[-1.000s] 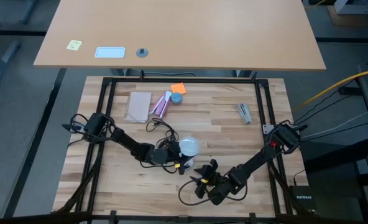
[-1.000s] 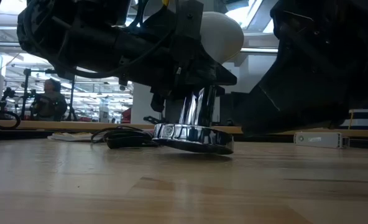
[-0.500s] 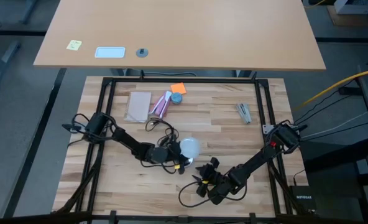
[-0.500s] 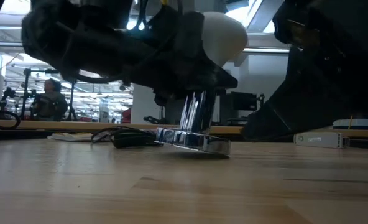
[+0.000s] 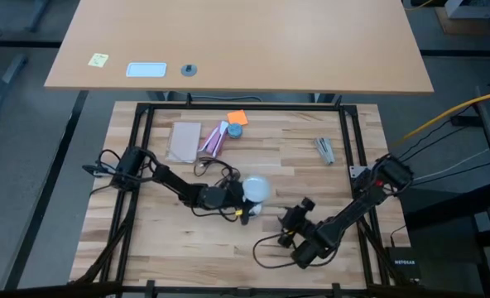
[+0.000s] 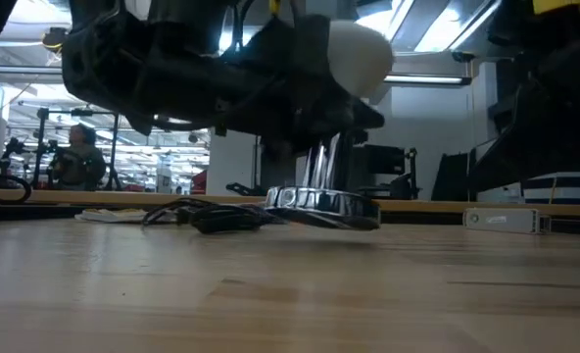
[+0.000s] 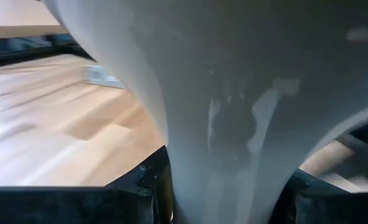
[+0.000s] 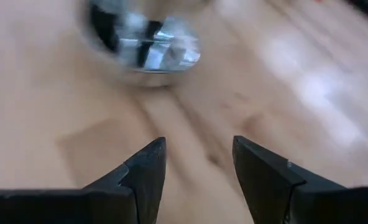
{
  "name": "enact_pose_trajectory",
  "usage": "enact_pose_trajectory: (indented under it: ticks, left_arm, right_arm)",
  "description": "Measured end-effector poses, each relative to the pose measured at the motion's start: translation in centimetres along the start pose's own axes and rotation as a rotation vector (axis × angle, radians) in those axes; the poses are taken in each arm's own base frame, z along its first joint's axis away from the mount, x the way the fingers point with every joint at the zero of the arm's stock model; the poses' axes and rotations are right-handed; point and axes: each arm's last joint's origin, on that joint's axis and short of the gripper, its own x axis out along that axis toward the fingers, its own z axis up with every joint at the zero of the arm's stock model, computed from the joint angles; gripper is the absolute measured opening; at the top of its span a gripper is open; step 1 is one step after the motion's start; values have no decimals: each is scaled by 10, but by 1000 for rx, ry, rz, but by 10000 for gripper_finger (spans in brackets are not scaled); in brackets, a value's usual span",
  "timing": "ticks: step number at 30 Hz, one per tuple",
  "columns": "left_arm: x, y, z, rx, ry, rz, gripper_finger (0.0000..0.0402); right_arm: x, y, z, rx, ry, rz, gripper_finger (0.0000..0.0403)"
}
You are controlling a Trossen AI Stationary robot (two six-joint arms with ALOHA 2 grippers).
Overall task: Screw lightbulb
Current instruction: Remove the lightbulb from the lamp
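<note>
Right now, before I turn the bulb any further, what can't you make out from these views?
- Whether the lightbulb threads are engaged: in the low view the left claw and arm cover its neck above the socket.
- The bulb's base: the left wrist view is filled by the globe.
- The socket in the right wrist view: motion-blurred, beyond the open right claw.
- The small items at the table's far edge in the high view: too small to identify.

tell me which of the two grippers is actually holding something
The left gripper, near the table's middle: it is shut on the lightbulb. The right gripper, toward the front right, has open fingers with nothing between them.
</note>
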Motion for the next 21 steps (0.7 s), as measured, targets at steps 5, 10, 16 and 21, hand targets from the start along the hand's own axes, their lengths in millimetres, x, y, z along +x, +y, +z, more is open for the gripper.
enact_pose_trajectory:
  ticks: [5, 10, 16, 21]
  left_arm:
    - [-1, -14, 2, 41, 9, -113, 153]
    - [0, -21, 4, 2, 31, -238, 153]
    - [-1, -26, 9, -204, 24, -327, 153]
    - [-3, -29, 20, -332, -41, -419, 153]
  right_arm:
    - [-3, -7, 0, -123, 21, -31, 188]
    - [-1, 14, 5, -357, -57, 96, 188]
    - [-3, 27, 14, -543, -168, 162, 188]
    - [-4, 28, 14, -603, -166, 173, 188]
